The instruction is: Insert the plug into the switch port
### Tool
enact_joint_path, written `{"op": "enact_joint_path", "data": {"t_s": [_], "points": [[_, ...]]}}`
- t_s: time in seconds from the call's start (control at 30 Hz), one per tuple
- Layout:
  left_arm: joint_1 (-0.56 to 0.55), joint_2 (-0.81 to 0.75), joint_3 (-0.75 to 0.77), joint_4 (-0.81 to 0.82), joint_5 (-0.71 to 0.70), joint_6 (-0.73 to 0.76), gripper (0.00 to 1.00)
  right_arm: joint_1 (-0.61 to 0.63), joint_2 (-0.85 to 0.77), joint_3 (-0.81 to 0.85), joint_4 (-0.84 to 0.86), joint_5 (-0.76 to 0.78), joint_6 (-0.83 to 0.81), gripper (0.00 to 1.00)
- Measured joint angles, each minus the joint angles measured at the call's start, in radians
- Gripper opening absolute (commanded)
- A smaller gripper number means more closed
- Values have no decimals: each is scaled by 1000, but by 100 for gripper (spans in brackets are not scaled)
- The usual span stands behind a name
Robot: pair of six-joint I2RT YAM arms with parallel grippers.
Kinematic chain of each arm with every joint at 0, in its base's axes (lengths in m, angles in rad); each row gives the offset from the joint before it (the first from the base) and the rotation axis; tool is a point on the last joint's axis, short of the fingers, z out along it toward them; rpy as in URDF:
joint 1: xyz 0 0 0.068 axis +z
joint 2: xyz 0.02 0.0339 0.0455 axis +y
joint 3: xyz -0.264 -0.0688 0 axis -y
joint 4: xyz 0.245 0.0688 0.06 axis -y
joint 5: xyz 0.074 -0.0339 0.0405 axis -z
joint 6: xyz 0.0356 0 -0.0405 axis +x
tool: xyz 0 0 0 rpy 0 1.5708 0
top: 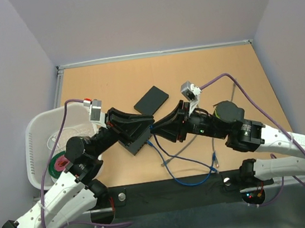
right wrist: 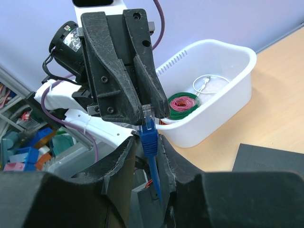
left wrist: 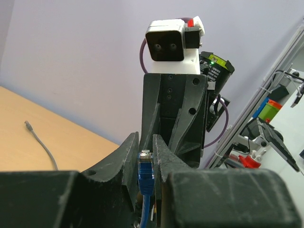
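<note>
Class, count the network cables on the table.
2: blue cable between both grippers' fingers; grey cable loose near the right arm. The bin may hide more.

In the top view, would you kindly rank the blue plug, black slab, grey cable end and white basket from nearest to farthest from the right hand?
1. blue plug, between the fingers of the right hand.
2. black slab, just beyond the hand, on the far side.
3. grey cable end, on the near side, toward the right.
4. white basket, far left.
</note>
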Motion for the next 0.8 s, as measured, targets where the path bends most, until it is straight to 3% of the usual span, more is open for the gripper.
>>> {"op": "enact_joint_path", "data": {"t_s": [0.47, 0.7, 0.8], "points": [[0, 0, 0, 0, 0, -3, 0, 0, -7, -9, 7, -2, 0, 29], [0, -4, 0, -1, 0, -6, 0, 0, 6, -9, 14, -8, 4, 18], [0, -7, 0, -2, 0, -8, 0, 0, 5, -9, 16, -10, 7, 18]]}}
